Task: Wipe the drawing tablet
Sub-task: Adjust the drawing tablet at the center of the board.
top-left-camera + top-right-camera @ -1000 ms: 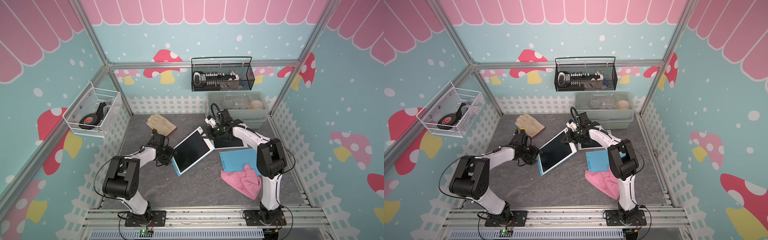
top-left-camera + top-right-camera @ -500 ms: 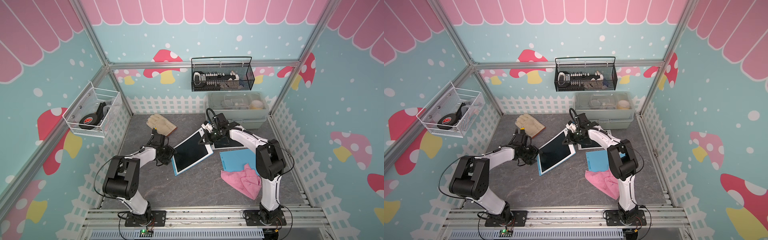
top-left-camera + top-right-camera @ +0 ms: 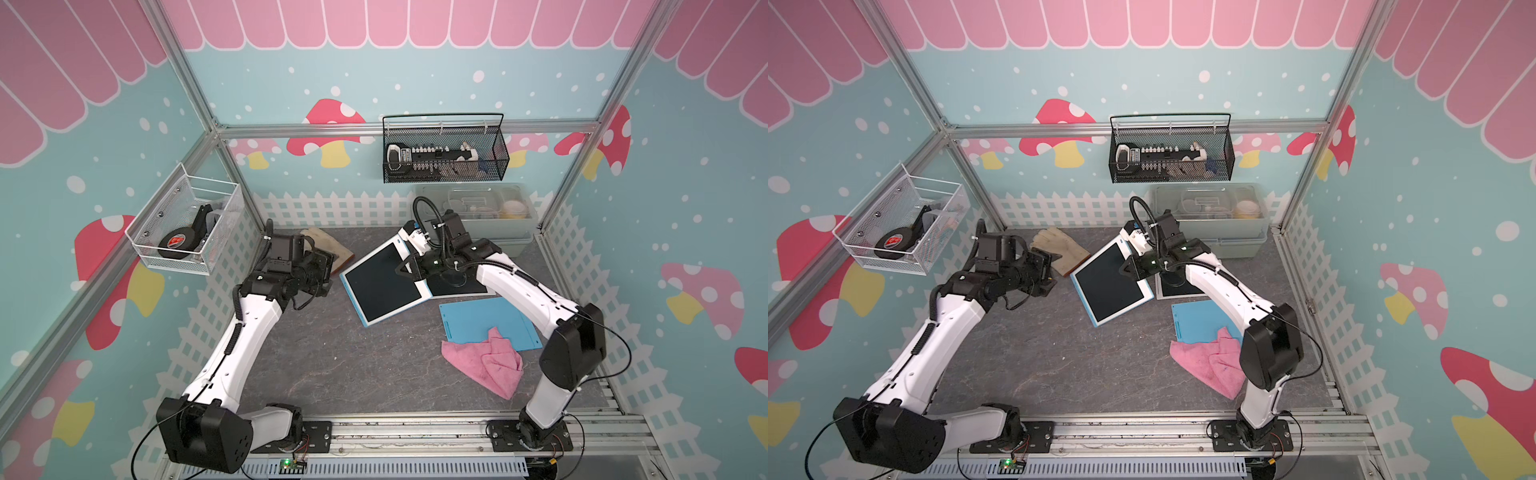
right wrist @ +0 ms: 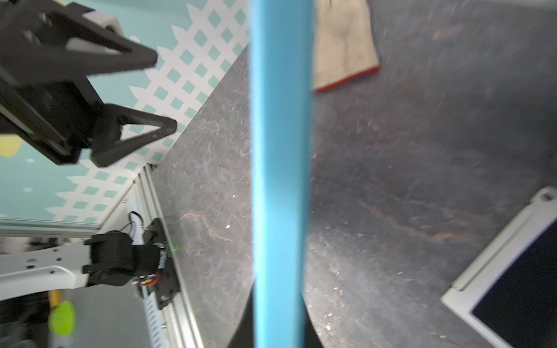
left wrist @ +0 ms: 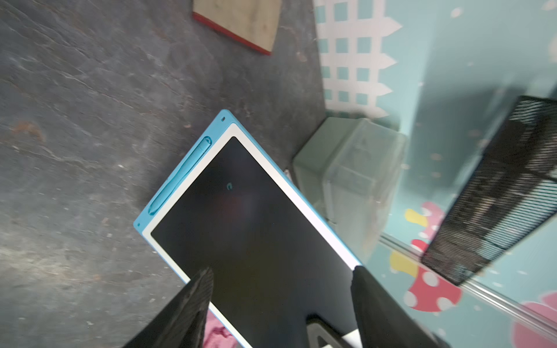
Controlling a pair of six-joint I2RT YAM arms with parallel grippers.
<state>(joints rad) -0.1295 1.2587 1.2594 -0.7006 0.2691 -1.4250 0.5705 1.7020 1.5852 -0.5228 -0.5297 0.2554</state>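
Right wrist view shows us the blue side edge of the drawing tablet (image 4: 280, 180) running up the middle of the frame. In a top view the right gripper (image 3: 405, 269) is clamped shut on that edge.

A second ago this gripper was at the tablet's far corner with its jaws part open, and the left gripper (image 4: 164, 90) sat against the opposite edge. Now the right one has closed on the tablet. The left has backed away and risen, with its fingers (image 5: 196, 301) spread and nothing between them. The tablet has shifted a little toward the back fence, and it is raised off the table (image 3: 332, 365).

We read this as the tablet being secured by one arm, which frees the other. No wiping has begun. The pink cloth (image 3: 484, 365) lies untouched near the right arm's base, well apart from both grippers.

The tablet is held tilted above the table, screen up. Its right edge is in the right gripper, and its left edge is near the left gripper but clear of it. In the left wrist view a small teal mark (image 5: 229, 186) shows on the dark screen ahead of the open fingers.
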